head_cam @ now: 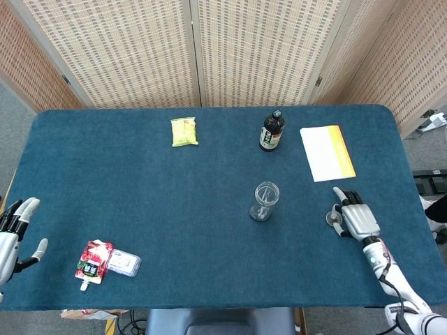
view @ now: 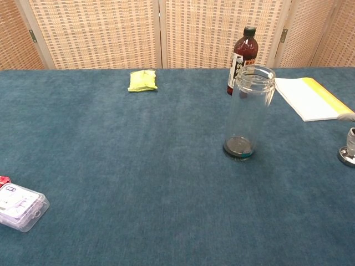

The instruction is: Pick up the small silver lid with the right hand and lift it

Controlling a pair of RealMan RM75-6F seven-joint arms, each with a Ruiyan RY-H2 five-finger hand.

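The small silver lid (head_cam: 333, 218) lies flat on the blue cloth at the right, and its left rim shows at the edge of the chest view (view: 346, 158). My right hand (head_cam: 353, 216) is down low at its right side, palm down, fingers spread forward, with fingertips (view: 350, 136) at the lid. I cannot tell whether they grip it. My left hand (head_cam: 14, 234) hovers open at the table's left edge, holding nothing.
A clear glass jar (head_cam: 265, 201) stands upright left of the lid. A dark bottle (head_cam: 271, 130) and a white-and-yellow booklet (head_cam: 327, 152) sit further back. A yellow packet (head_cam: 184, 131) lies at the back left; a red pouch (head_cam: 93, 260) and clear case (head_cam: 123, 262) lie front left.
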